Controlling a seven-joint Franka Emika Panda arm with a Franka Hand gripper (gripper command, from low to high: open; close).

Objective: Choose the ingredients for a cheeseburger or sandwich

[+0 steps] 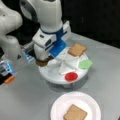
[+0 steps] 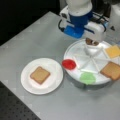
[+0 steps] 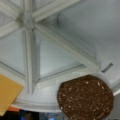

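We cannot make out the gripper's [image 1: 42,62] fingers in either front view — the arm's white and blue body covers them, and only a sliver of the dark brown patty [image 1: 41,63] shows beneath it. In the wrist view the patty [image 3: 86,98] is cut off at the bottom edge, and no fingers show there at all. The cheese square [image 2: 113,51] runs to a front view's right edge, as does the bread square on the tray [image 2: 111,70]. The bread square on the plate [image 1: 75,113] is clipped by a front view's bottom edge, along with the plate [image 1: 59,105] itself. The cheese [image 3: 7,93] is only a corner in the wrist view.
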